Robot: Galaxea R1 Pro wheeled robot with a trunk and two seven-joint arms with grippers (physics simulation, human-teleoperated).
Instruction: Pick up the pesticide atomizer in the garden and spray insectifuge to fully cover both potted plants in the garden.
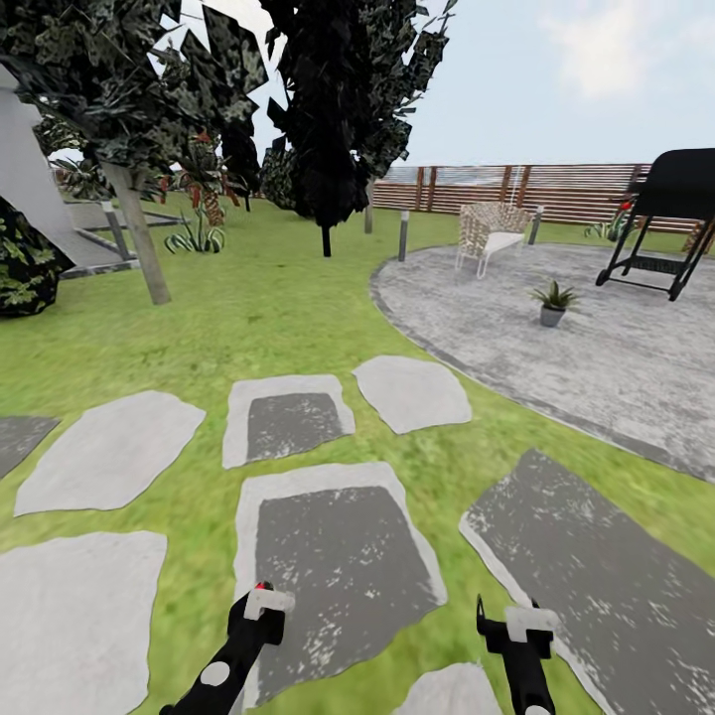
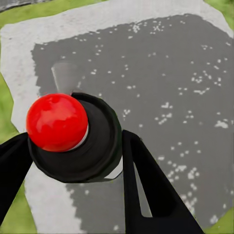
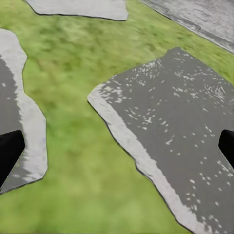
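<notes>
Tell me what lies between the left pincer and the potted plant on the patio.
Head view: from left pincer to potted plant lie stepping stones, grass and bare patio paving.

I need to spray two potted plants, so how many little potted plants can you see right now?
1. A potted plant stands on the round paved patio, ahead to the right, near the wicker chair. The second may be hidden.

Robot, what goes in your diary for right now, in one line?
left gripper: holding pesticide atomizer | right gripper: open, empty | potted plant: ahead on patio | spraying: not started
</notes>
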